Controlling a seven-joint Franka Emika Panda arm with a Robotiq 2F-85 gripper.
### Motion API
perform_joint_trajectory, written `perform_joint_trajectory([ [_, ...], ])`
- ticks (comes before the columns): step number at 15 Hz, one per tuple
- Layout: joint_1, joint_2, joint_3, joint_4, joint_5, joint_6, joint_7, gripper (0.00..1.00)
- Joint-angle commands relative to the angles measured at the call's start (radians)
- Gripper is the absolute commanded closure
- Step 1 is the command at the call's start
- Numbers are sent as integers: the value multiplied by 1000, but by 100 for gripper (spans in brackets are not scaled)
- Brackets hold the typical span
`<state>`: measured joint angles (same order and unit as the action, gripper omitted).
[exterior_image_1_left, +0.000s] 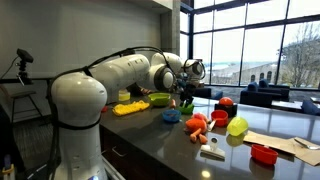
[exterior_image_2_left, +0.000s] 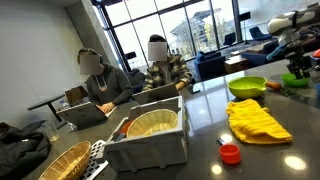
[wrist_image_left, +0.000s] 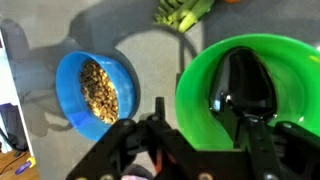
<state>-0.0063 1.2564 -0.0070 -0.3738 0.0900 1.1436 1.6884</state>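
In the wrist view my gripper (wrist_image_left: 205, 122) hangs over the left rim of a bright green bowl (wrist_image_left: 200, 70). One finger is outside the rim and the other is over the bowl's inside, with the jaws apart and gripping nothing. A shiny black scoop-like thing (wrist_image_left: 245, 80) lies in the green bowl under the right finger. A blue bowl (wrist_image_left: 97, 88) of brown grains stands just to the left. In an exterior view the gripper (exterior_image_1_left: 184, 97) points down at the dark counter, with the blue bowl (exterior_image_1_left: 171, 115) beside it. From the opposite side the gripper (exterior_image_2_left: 297, 62) is above the small green bowl (exterior_image_2_left: 293, 80).
A lime bowl (exterior_image_2_left: 247, 86) and yellow cloth (exterior_image_2_left: 258, 120) lie on the counter. Toy foods (exterior_image_1_left: 197, 125), a yellow-green ball (exterior_image_1_left: 237, 126) and a red dish (exterior_image_1_left: 263, 153) are scattered nearby. A grey bin (exterior_image_2_left: 150, 140) holds a basket. Two people sit behind at desks.
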Motion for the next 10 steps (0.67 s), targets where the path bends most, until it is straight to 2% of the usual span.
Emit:
perform_joint_trajectory([
  [1,19,15,4,21,12,51,68,8],
  [3,26,-7,6,-19,14,83,101,0],
  [10,60,-16,6,-50,18,135,230,0],
])
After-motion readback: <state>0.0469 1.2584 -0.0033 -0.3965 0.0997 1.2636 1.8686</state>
